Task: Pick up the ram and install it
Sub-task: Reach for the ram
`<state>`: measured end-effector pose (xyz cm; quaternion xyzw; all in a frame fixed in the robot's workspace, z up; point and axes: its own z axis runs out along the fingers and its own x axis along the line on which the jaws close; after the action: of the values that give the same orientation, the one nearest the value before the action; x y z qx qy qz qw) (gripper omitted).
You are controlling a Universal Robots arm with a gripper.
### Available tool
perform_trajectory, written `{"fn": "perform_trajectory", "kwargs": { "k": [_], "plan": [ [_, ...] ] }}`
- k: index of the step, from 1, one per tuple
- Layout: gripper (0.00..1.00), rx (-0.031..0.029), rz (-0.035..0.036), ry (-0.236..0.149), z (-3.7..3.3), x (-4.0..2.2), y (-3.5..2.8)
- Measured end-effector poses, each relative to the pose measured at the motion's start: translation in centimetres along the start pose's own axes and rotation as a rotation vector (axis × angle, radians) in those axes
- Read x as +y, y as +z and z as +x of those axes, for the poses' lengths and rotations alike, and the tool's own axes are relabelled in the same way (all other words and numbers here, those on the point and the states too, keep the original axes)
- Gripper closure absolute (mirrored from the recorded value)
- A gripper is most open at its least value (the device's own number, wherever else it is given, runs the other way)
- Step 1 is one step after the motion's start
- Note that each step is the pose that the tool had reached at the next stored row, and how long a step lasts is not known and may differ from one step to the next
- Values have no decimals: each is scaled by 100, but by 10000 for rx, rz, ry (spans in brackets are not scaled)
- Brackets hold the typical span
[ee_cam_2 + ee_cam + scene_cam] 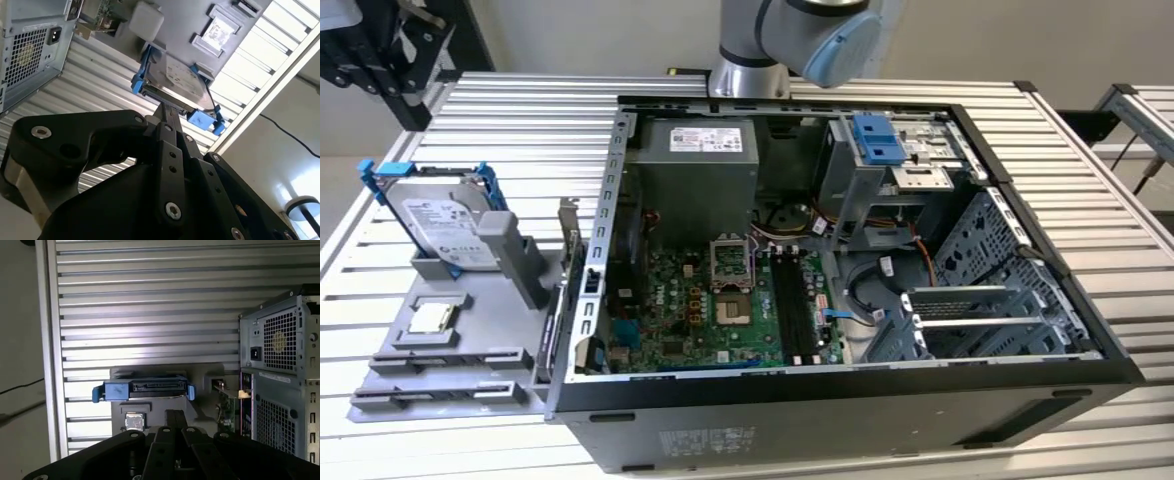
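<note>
My gripper point(169, 114) hangs high above the slatted table, left of the open computer case point(854, 390) in the exterior view. In both wrist views its black fingers point(175, 416) meet with no gap and nothing shows between them. A thin dark strip point(451, 356) lies in a long holder at the front of the grey fixture point(480, 330) on the exterior view's left; it may be the ram, but I cannot tell for sure. The motherboard's long dark memory slots point(790, 300) run beside the processor socket point(727, 285) inside the case.
A silver hard drive in a blue bracket point(440, 225) stands on the grey fixture, with a square silver processor chip point(434, 317) in front of it. The power supply point(700, 170) and drive cage point(887, 150) fill the far end of the case.
</note>
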<state>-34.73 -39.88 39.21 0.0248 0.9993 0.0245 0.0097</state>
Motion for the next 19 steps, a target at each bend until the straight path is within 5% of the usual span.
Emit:
{"fn": "perform_trajectory", "kwargs": {
  "k": [7,19],
  "plan": [
    [100,28,-9,-560,60,-3,2],
    [100,75,-10,-635,300,-15,-1]
  ]
}}
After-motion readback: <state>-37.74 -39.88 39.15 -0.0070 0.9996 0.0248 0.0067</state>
